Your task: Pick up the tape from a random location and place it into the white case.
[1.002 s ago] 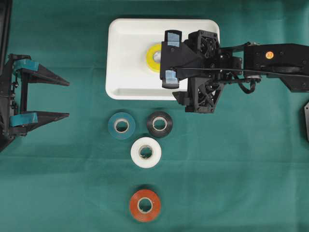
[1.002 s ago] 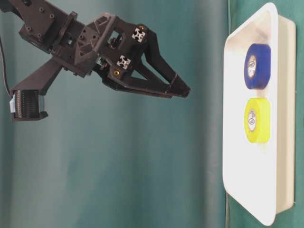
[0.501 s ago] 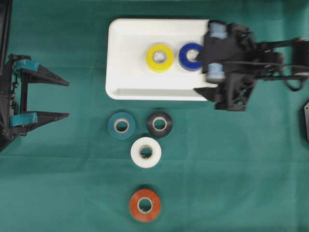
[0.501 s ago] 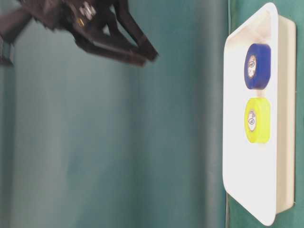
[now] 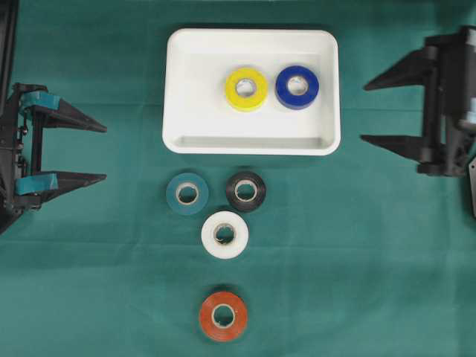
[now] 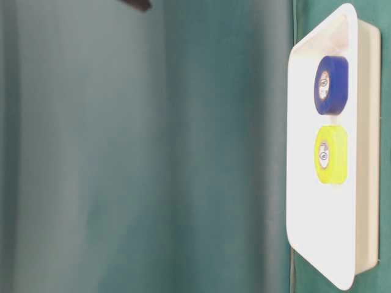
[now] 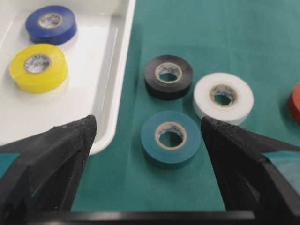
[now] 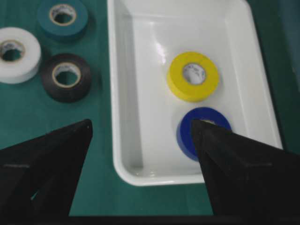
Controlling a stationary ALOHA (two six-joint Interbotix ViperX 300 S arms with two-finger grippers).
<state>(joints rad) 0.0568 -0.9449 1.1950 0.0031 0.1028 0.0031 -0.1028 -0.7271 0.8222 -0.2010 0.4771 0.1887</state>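
Note:
The white case (image 5: 193, 89) lies at the top centre with a yellow tape (image 5: 247, 89) and a blue tape (image 5: 297, 87) flat inside it. On the cloth below lie a teal tape (image 5: 187, 193), a black tape (image 5: 245, 191), a white tape (image 5: 224, 234) and an orange-red tape (image 5: 223, 316). My left gripper (image 5: 105, 153) rests open and empty at the left edge, with the teal tape (image 7: 170, 138) ahead of it. At the right edge my right gripper (image 5: 364, 113) is open, empty and clear of the case (image 8: 140, 70). One of its fingers hides part of the blue tape (image 8: 187, 136).
Green cloth covers the whole table. The teal, black and white rolls sit close together just below the case's front rim. In the table-level view the case (image 6: 305, 183) stands at the right, and a dark finger tip (image 6: 137, 3) shows at the top edge.
My right gripper has drawn back from above the case to the right edge, still open. This uncovers the blue tape beside the yellow one. The left gripper and the rolls have not moved.

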